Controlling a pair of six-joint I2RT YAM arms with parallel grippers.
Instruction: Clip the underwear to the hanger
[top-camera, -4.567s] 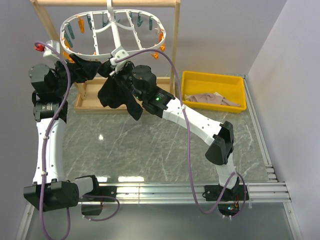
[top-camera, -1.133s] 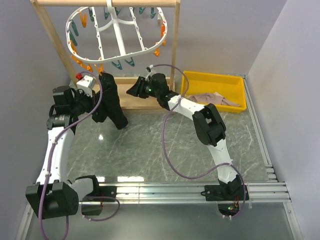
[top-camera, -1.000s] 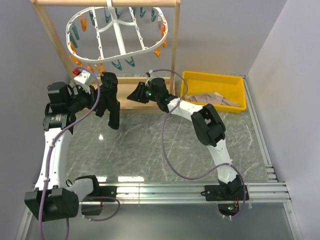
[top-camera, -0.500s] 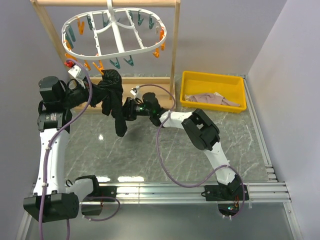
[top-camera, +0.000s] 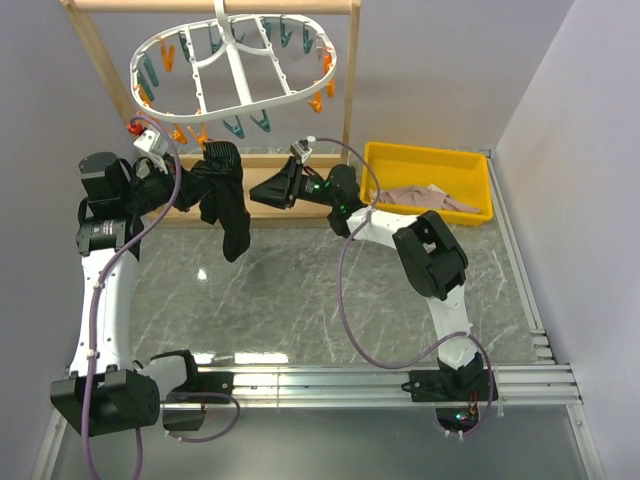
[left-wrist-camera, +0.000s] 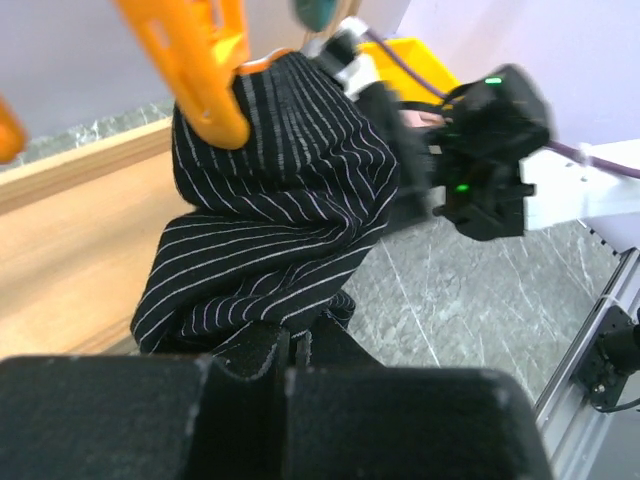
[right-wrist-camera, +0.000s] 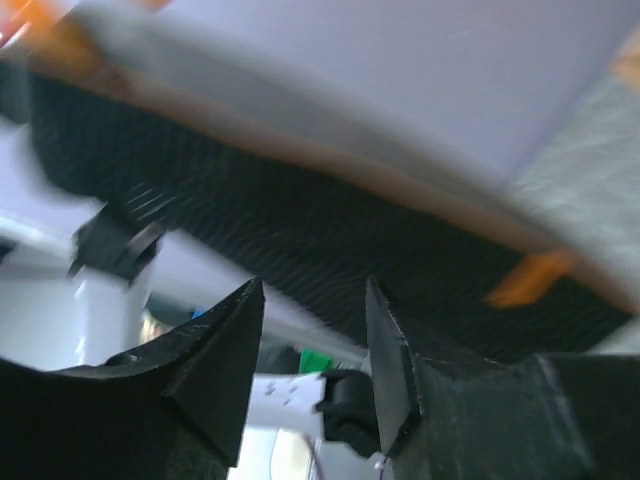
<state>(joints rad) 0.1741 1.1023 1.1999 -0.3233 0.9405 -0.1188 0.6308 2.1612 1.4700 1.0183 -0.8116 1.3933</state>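
View heavily motion-blurred. Right gripper (right-wrist-camera: 311, 300) fingers (right-wrist-camera: 205, 365) black, standing apart in the foreground with nothing between them; beyond them the underwear (right-wrist-camera: 300, 235) shows as a dark knit band running diagonally from upper left to lower right, a small orange tag (right-wrist-camera: 526, 278) near its right end. Pale wall (right-wrist-camera: 400, 80) above the band, white arm housing (right-wrist-camera: 110, 300) and a green light (right-wrist-camera: 314, 360) below it, grey bench (right-wrist-camera: 600, 140) at right edge.

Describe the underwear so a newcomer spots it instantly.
At the back: wooden frame with a white hanger. Just below, the underwear hangs from the left fingers. Unlike the pinkish cloth in the yellow tray, it is black with thin pale stripes.
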